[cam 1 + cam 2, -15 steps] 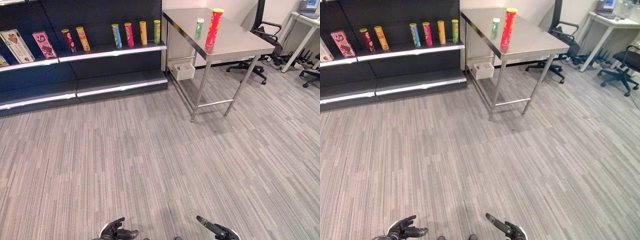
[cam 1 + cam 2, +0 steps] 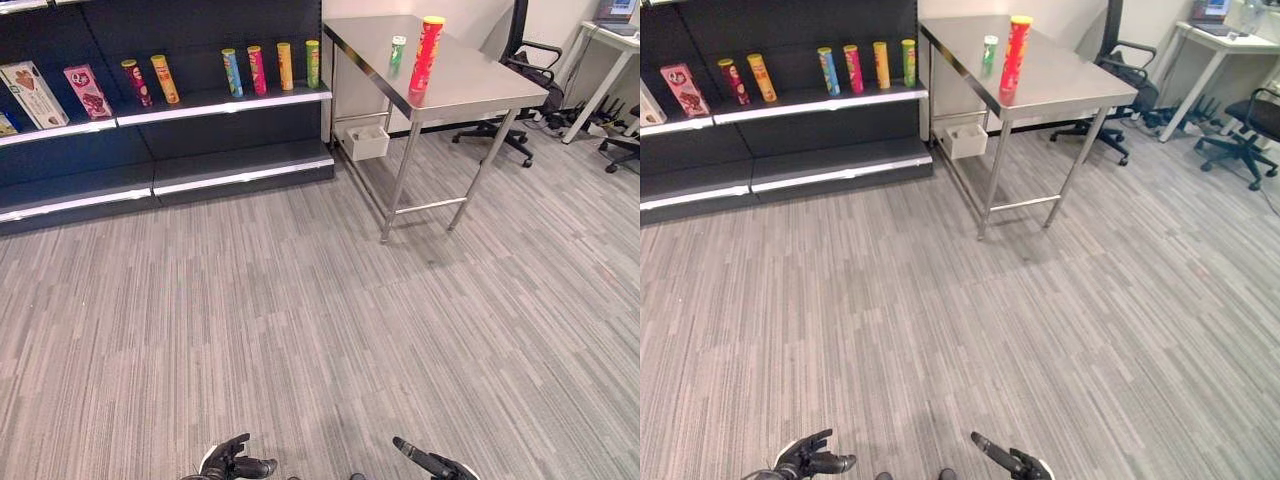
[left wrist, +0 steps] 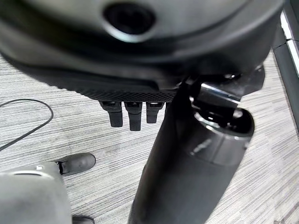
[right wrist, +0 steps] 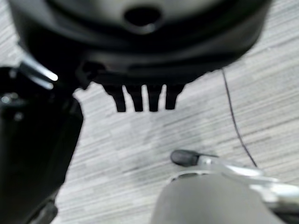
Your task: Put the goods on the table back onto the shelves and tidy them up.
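- Tall red cylindrical can with a yellow lid (image 2: 427,55) stands upright on the shiny steel tabletop (image 2: 470,88), at about 1 o'clock from the robot and well away across the grey striped carpet (image 2: 320,320).
- A small green-and-white can (image 2: 399,50) stands upright on the same tabletop, near the red can at its 10 o'clock, not touching it.
- The dark shelf unit (image 2: 220,101) is at 11 o'clock, its end close to the tabletop.
- On its lit board, four upright cans (image 2: 257,69) stand in a spaced row nearest the tabletop. Farther along, two more cans (image 2: 165,78) lean, then a pink box (image 2: 88,90) and a white box (image 2: 33,92).
- The left hand (image 2: 235,462) hangs low at 7 o'clock above the carpet, its fingers (image 3: 133,114) apart and relaxed, holding nothing.
- The right hand (image 2: 430,462) hangs low at 5 o'clock, its fingers (image 4: 140,100) straight and apart, holding nothing.
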